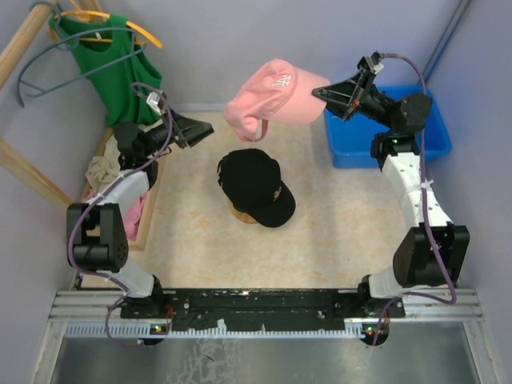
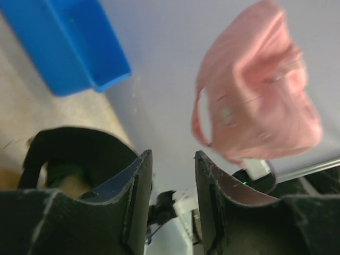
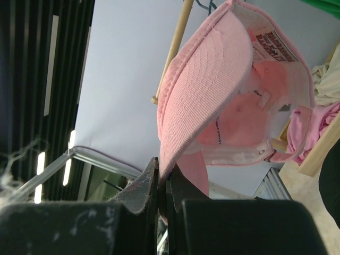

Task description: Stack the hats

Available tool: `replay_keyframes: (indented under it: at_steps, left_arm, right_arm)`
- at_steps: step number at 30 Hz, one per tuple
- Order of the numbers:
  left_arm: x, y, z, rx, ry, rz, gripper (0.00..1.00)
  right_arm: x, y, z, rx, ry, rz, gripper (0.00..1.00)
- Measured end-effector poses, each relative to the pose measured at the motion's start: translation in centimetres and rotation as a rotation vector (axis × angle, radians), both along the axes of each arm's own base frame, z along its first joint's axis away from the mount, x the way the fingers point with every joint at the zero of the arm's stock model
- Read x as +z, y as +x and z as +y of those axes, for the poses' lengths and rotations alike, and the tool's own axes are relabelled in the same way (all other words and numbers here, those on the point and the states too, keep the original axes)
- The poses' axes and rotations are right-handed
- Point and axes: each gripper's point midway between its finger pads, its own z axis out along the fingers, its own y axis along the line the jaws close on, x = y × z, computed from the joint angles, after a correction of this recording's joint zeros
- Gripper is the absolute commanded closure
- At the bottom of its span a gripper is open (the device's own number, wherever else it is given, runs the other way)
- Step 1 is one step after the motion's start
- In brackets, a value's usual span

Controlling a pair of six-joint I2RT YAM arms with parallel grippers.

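Note:
A pink hat (image 1: pixel 270 98) with a white logo hangs in the air above the back of the table. My right gripper (image 1: pixel 324 94) is shut on its brim; in the right wrist view the jaws pinch the brim's edge (image 3: pixel 166 172) and the hat's inside (image 3: pixel 239 111) faces the camera. Below it, mid-table, a black hat (image 1: pixel 256 186) with a gold emblem lies on top of a tan hat (image 1: pixel 242 214), of which only a sliver shows. My left gripper (image 1: pixel 205 128) hovers left of the pink hat, open and empty (image 2: pixel 172 156), apart from the pink hat (image 2: pixel 255 90).
A blue bin (image 1: pixel 386 136) stands at the back right under the right arm. A green sleeveless top (image 1: pixel 108 68) hangs on a hanger at the back left. Cream and pink cloths (image 1: pixel 104 172) lie in a wooden tray along the left edge.

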Motion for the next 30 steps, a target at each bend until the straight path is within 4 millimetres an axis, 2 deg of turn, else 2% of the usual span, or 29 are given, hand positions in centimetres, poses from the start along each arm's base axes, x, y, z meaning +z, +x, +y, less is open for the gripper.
replay_keyframes:
  at_steps: [3, 9, 15, 18, 23, 30]
  left_arm:
    - [-3.2, -1.4, 0.0, 0.01, 0.11, 0.057, 0.53]
    - [-6.4, -3.6, 0.3, 0.023, 0.285, 0.059, 0.51]
    - [-11.6, -4.7, 0.9, 0.022, 0.417, 0.149, 0.5]
    - [-13.4, -5.0, 1.2, 0.025, 0.469, 0.177, 0.5]
    - [-15.4, -4.8, 1.6, 0.025, 0.518, 0.207, 0.5]
    - [-16.2, -4.2, 1.7, 0.026, 0.536, 0.214, 0.5]
  right_arm:
    - [0.0, 0.0, 0.0, 0.004, 0.003, 0.006, 1.0]
    - [0.2, -0.1, 0.0, 0.01, 0.013, -0.001, 1.0]
    - [0.5, -0.5, -0.1, 0.018, 0.025, -0.019, 1.0]
    - [0.2, -0.5, -0.1, 0.019, 0.029, -0.011, 1.0]
    - [0.2, -0.4, -0.1, 0.02, 0.035, -0.004, 1.0]
    - [0.1, -0.4, -0.1, 0.018, 0.035, -0.006, 1.0]
